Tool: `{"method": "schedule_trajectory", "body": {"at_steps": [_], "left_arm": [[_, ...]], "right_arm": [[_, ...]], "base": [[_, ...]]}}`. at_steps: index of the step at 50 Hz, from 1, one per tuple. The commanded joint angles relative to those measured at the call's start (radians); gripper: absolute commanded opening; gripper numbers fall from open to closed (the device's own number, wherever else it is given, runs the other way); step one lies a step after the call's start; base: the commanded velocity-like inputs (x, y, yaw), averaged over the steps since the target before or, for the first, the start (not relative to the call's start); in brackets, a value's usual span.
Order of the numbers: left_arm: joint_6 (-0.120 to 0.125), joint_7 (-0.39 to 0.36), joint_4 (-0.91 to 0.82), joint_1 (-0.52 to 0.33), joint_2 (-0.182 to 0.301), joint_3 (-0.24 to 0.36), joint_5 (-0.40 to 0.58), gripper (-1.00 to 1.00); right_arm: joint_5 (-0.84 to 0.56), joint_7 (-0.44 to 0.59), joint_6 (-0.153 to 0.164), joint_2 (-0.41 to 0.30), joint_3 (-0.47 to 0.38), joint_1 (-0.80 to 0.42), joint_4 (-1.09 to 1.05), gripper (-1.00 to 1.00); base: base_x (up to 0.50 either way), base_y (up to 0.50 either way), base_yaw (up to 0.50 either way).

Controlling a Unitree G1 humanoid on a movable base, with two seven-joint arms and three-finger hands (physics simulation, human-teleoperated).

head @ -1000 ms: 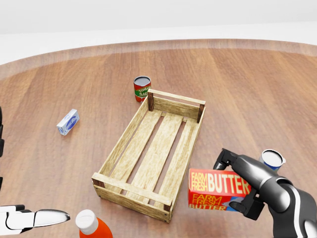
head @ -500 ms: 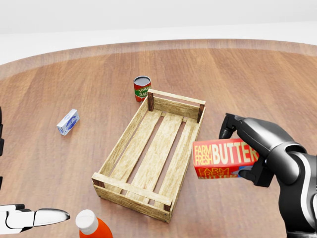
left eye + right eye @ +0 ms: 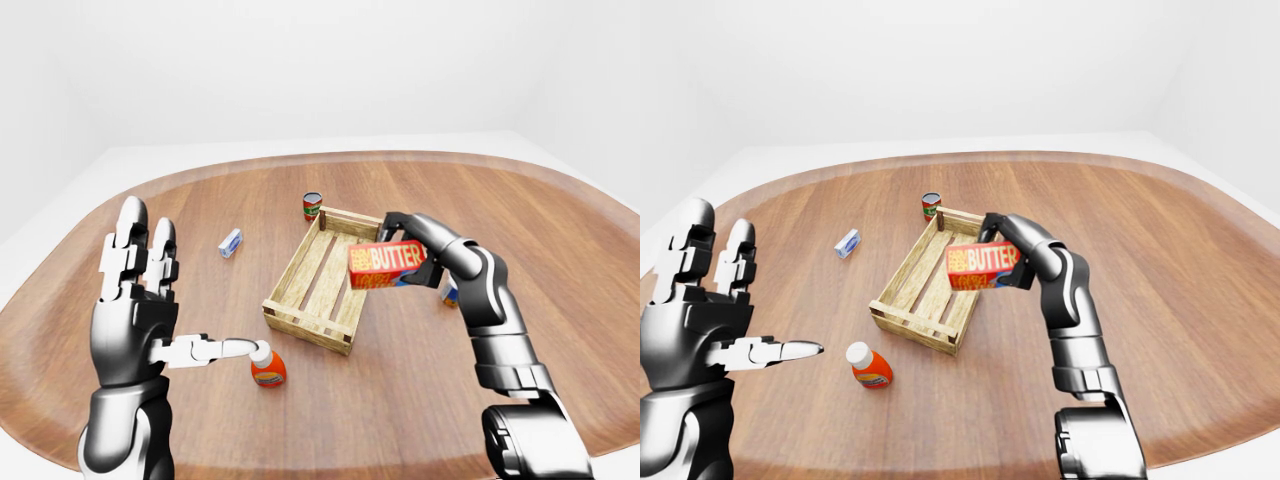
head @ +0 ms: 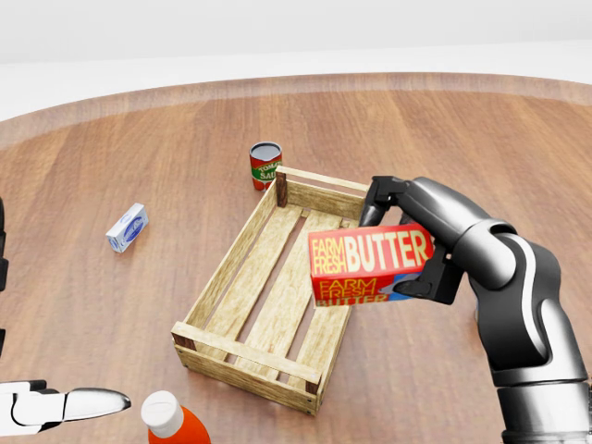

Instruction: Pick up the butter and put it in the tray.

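Observation:
My right hand [image 4: 407, 245] is shut on the red butter box [image 4: 368, 265] and holds it in the air over the right side of the slatted wooden tray [image 4: 248, 277], in the middle of the head view. The box lies lengthwise with its "FARM FRESH BUTTER" face toward me and hides part of the tray's right wall. My left hand [image 3: 140, 300] is open and empty, raised at the left of the left-eye view, well away from the tray.
A red tomato can [image 4: 265, 166] stands just above the tray's top-left corner. A small blue-white box [image 4: 127, 228] lies to the tray's left. An orange bottle with a white cap [image 4: 171, 421] stands below the tray. A small white cup [image 3: 450, 293] sits behind my right arm.
My right hand has lifted the butter box and carried it left and up, from beside the tray's lower right corner to above its right side. The left hand has not moved.

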Motion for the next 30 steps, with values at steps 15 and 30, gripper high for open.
{"method": "schedule_trajectory", "body": {"at_steps": [15,30], "left_arm": [[0.000,-0.002,0.006,-0.007,0.003,0.007,-0.007,1.00],[0.000,-0.001,-0.006,-0.008,0.006,0.015,-0.014,1.00]], "right_arm": [[0.294,-0.330,0.000,0.069,0.037,-0.238,0.469,-1.00],[0.368,-0.495,0.000,0.130,0.059,-0.342,0.779,-1.00]], "base": [[0.00,0.00,0.00],[0.00,0.00,0.00]]}}
